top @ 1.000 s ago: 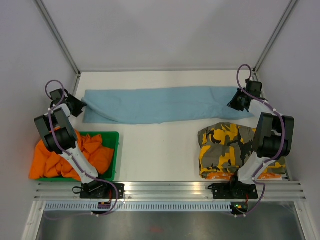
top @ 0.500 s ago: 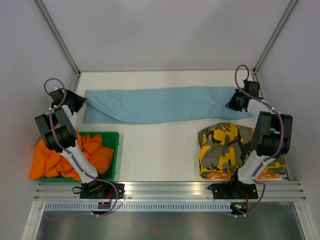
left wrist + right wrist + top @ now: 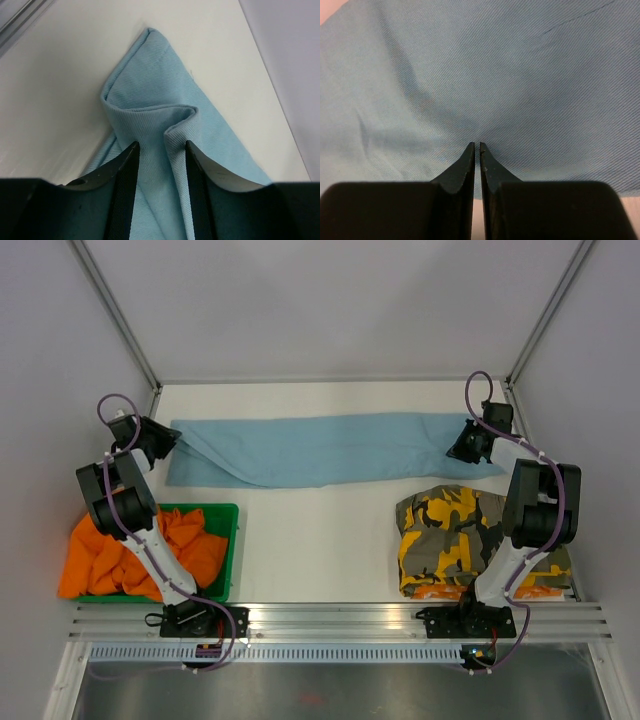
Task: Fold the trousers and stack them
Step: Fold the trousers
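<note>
Light-blue trousers [image 3: 315, 448] flat, lengthwise

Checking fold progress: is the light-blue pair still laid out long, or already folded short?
Laid out long. The light-blue trousers stretch across the table between both tools, only the left end's edge bunched up in a small fold.
</note>
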Tool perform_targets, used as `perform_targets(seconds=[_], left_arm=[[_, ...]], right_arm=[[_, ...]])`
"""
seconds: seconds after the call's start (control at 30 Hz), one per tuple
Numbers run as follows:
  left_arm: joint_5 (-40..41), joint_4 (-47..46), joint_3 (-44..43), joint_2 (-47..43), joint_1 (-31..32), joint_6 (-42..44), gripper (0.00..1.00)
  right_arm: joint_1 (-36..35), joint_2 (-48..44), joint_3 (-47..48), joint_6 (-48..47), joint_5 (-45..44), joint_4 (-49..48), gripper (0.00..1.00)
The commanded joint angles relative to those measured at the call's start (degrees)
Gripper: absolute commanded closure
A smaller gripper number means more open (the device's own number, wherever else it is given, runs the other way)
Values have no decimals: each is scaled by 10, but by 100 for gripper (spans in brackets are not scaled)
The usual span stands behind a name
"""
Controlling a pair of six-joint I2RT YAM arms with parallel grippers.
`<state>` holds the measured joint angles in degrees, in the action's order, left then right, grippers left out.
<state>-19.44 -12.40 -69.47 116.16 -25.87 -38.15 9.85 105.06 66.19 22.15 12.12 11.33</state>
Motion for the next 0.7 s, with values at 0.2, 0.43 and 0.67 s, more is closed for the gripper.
perform_targets(seconds=[0.2,0.43,0.67], left_arm=[[-11,-32,-44,29,18,-20,54],[-2,-58,-52,44,29,-39,59],[13,-57,-59,31,38,-48,98]], right_arm=[[-5,9,26,7,-7,-3,88],[-6,9,28,6,-12,1,88],[-6,9,26,9,-12,1,88]])
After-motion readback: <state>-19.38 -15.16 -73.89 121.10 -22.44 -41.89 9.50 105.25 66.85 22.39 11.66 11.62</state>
